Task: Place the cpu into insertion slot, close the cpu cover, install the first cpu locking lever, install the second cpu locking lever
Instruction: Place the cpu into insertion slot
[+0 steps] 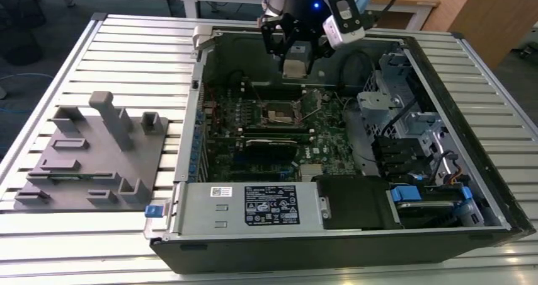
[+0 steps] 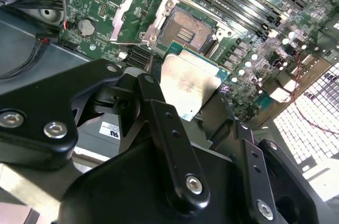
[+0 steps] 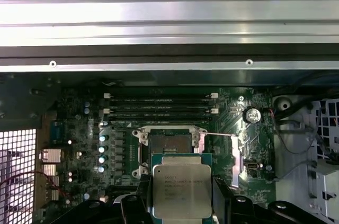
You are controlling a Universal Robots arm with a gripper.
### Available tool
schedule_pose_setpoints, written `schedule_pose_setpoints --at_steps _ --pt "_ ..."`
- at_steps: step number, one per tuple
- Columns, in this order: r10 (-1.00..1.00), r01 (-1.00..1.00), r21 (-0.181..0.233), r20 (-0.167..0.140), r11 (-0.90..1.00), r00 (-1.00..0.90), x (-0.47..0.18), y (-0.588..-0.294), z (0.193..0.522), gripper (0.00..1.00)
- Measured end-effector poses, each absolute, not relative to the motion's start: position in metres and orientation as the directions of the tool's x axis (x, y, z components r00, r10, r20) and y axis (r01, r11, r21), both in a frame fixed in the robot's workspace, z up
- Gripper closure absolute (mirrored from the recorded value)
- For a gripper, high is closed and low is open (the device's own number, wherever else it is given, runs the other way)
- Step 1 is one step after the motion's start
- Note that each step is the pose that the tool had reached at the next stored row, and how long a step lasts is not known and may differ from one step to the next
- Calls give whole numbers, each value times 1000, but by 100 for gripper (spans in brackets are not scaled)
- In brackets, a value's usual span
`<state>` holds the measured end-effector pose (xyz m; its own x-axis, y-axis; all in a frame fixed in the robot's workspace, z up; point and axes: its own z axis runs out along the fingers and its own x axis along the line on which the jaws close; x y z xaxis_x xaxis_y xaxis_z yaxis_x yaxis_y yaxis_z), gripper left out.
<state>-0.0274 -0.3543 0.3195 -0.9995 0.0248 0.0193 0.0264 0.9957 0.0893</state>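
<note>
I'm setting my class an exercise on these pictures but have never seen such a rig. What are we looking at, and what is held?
A robot arm works over an open computer case lying on a slatted table. The exterior view comes from a camera off the arm; both wrist views come from cameras riding on the arm. Its gripper is shut on the cpu, a flat silver chip, above the motherboard. The insertion slot lies uncovered, its cpu cover swung open. A grey moulded fixture lies beside the case.
</note>
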Motion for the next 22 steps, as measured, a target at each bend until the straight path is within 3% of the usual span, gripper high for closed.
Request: schedule_pose_setpoints --at_steps 22 --pt "25 26 89 19 996 -1000 -27 -354 308 46"
